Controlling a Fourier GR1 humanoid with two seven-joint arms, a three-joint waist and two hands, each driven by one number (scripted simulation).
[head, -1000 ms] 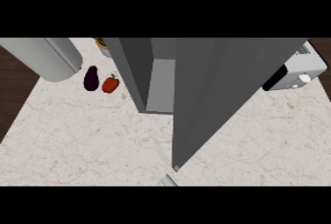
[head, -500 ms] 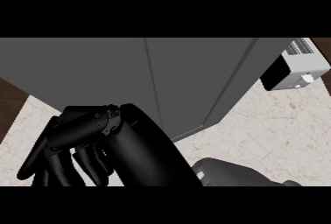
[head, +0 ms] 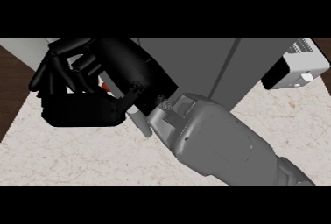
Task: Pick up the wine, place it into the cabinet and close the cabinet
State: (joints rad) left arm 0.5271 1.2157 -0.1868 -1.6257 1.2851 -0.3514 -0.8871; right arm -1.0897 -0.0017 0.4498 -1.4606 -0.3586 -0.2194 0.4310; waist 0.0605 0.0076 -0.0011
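Right hand (head: 119, 65), black, sits upper left of the head view, back of the hand towards the camera. Its fingers (head: 55, 72) are loosely bent downward, with a clear gap to the thumb (head: 84, 113) below. Nothing can be seen held. A small red object (head: 103, 86) shows through that gap, mostly hidden, so what it is can't be told. The grey forearm (head: 213, 140) runs from the wrist down to the lower right edge. A short pale bar (head: 138, 120) sits just beside the wrist; can't tell what it belongs to.

The wine can't be made out anywhere, so its look and position are unreadable. The tall grey flat-panelled cabinet (head: 194, 61) is behind the hand: plain matte panels with one thin dark slanting seam. Whether the door is open or closed is unclear from this angle.

A white boxy appliance with a black side (head: 301, 72) is upper right, beside the cabinet. The beige marbled stone counter (head: 77, 157) lies below, with dark brown wood floor (head: 13, 83) at far left.
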